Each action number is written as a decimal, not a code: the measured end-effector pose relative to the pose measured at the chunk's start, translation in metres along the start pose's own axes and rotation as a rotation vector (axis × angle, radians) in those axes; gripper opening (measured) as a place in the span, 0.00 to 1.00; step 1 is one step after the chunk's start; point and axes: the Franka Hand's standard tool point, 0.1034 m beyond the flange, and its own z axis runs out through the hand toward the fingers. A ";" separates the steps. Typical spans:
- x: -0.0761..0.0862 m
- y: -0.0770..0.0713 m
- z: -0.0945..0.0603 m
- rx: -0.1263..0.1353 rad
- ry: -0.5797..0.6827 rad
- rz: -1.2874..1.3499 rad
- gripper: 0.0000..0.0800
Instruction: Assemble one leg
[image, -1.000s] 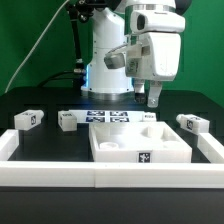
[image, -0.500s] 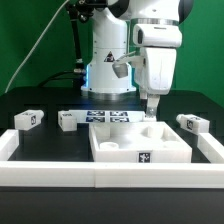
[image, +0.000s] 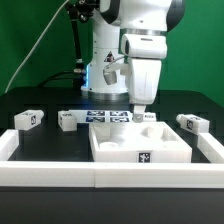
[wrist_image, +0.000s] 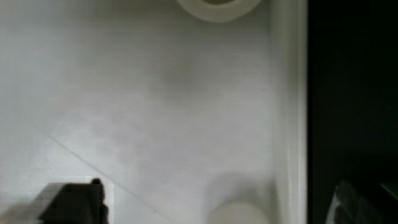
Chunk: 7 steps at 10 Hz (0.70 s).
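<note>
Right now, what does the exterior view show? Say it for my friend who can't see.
A white robot arm hangs its pincer low over the back rim of a square white tabletop. On the black table lie small tagged blocks: one leg at the exterior view's left, another leg at its right.

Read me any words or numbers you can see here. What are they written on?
No words or numbers can be read anywhere.
The legs, tabletop and marker board carry only black-and-white square tags: these are patterns, not letters.
The wrist view is blurred and shows no writing.
</note>
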 end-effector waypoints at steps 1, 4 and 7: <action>-0.002 -0.005 0.009 0.017 0.002 0.005 0.81; -0.004 -0.016 0.027 0.057 0.006 0.013 0.81; -0.006 -0.017 0.029 0.058 0.007 0.018 0.68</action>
